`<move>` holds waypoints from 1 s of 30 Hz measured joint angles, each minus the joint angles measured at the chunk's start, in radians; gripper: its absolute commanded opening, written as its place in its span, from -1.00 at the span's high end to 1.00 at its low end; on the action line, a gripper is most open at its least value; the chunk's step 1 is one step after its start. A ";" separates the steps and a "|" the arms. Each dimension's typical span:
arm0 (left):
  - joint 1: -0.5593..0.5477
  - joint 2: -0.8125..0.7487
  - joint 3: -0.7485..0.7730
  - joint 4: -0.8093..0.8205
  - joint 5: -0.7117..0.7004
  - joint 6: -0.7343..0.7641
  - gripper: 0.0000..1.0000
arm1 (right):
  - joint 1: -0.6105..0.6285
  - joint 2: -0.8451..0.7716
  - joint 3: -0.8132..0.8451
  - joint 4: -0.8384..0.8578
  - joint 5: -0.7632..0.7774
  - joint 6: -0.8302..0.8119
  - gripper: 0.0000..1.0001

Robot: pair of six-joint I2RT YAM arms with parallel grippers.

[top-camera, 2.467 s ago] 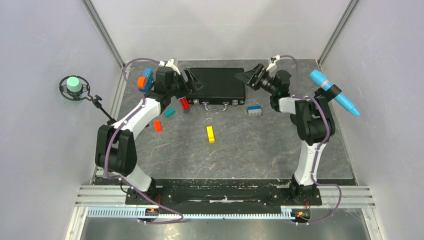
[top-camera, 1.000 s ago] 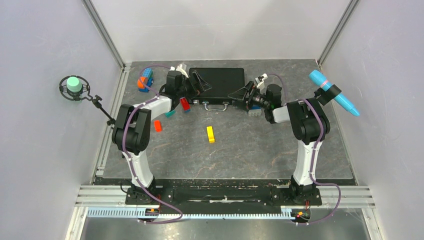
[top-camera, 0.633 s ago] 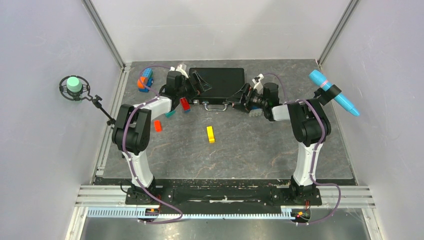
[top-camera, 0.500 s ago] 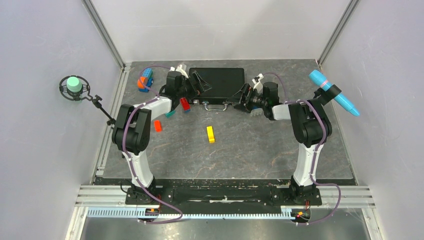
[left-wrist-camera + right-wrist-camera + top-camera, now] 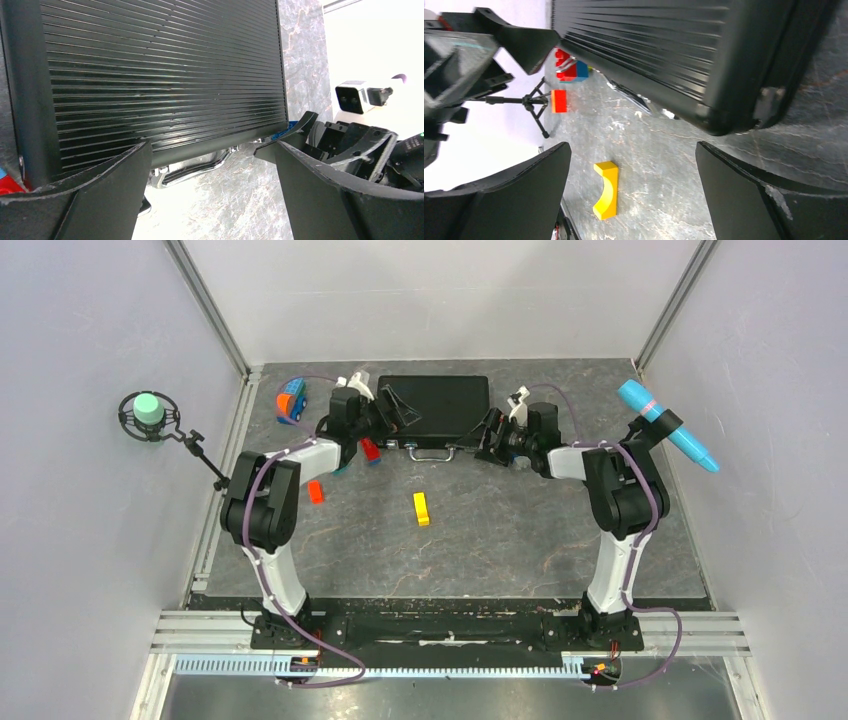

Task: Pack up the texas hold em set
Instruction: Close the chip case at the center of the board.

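Observation:
The texas hold em set is a closed black case (image 5: 440,405) with a ribbed lid, at the back middle of the table. Its silver handle (image 5: 432,451) faces the arms. My left gripper (image 5: 393,420) is open and low at the case's front left corner; in the left wrist view (image 5: 212,150) its jaws span the lid (image 5: 165,75) edge and the handle (image 5: 190,170). My right gripper (image 5: 488,435) is open at the front right corner (image 5: 734,115), empty in the right wrist view (image 5: 633,150). No chips are in view.
A yellow block (image 5: 421,508) lies in front of the case and shows in the right wrist view (image 5: 606,190). A red brick (image 5: 370,448), an orange brick (image 5: 316,492) and a blue-orange brick stack (image 5: 290,400) lie at the left. A blue marker (image 5: 665,425) is clamped at the right wall.
Both grippers have dropped low to the case's front corners. The right one swung from the case's right side to its front right corner, and now covers the small blue brick there.

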 measured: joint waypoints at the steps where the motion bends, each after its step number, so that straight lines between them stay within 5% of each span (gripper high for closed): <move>1: 0.003 -0.006 -0.015 0.017 0.001 0.000 -0.99 | 0.000 -0.007 -0.002 0.010 -0.005 0.008 -0.96; 15: 0.031 -0.059 -0.264 0.306 0.112 -0.135 -0.95 | 0.000 -0.053 -0.002 0.069 -0.037 0.034 -0.96; 30: 0.030 -0.023 -0.265 0.286 0.116 -0.140 -0.93 | 0.000 -0.053 -0.002 0.069 -0.039 0.036 -0.96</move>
